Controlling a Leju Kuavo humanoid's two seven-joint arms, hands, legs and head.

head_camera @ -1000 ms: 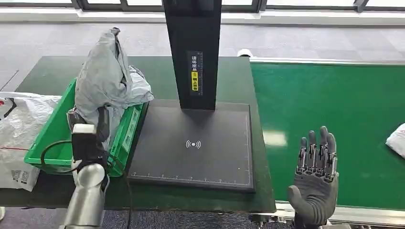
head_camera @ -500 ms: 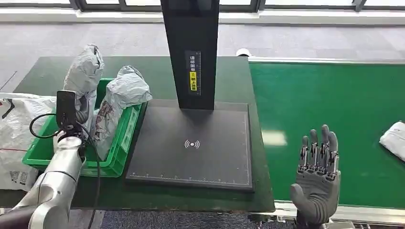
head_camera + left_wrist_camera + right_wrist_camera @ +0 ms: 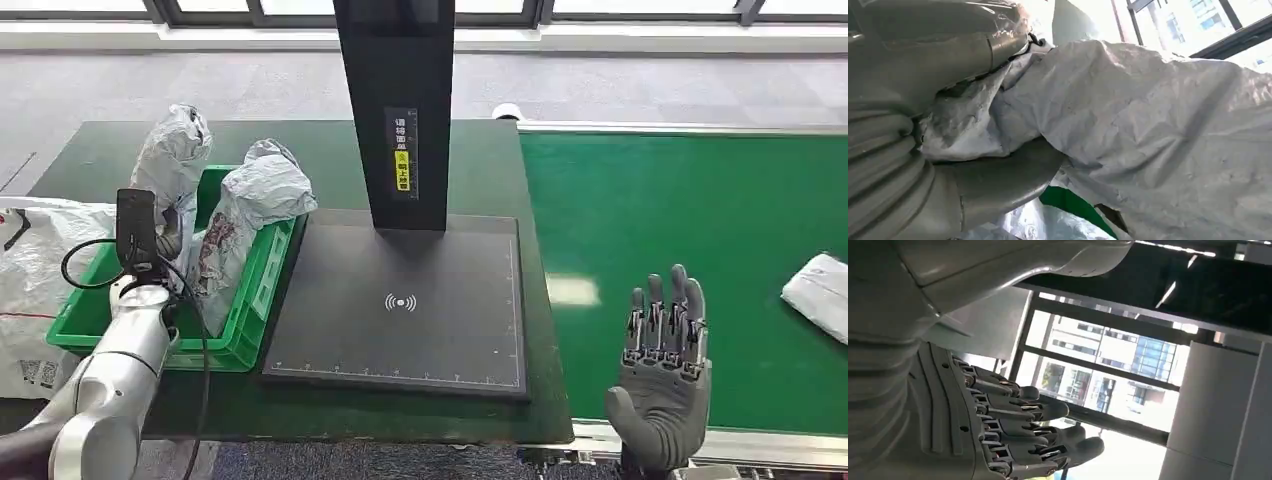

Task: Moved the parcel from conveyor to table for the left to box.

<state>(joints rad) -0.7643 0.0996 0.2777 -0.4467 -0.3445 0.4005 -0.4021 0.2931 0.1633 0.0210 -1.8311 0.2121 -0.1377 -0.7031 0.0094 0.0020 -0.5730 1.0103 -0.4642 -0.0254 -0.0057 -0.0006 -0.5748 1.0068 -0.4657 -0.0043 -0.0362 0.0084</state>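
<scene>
My left hand (image 3: 166, 236) reaches over the green bin (image 3: 256, 298) and grips a crumpled grey parcel (image 3: 173, 158) that stands upright at the bin's far left. In the left wrist view its thumb (image 3: 998, 175) presses the parcel's grey plastic (image 3: 1148, 125). A second grey parcel (image 3: 256, 196) leans in the bin's right side. My right hand (image 3: 662, 365) is open, fingers up, over the near edge of the green conveyor (image 3: 680, 200), and the right wrist view shows its fingers (image 3: 1018, 432) spread and empty. A pale parcel (image 3: 818, 296) lies on the belt at the far right.
A black scanner plate (image 3: 400, 330) with a tall black post (image 3: 392, 110) fills the middle of the dark green table (image 3: 90, 150). A white plastic bag (image 3: 30, 290) lies at the table's left end. Windows and grey floor lie beyond.
My left arm has swung left, taking the grey parcel from above the bin's right side to its far left. The pale parcel has ridden further in along the belt. My right hand stays put.
</scene>
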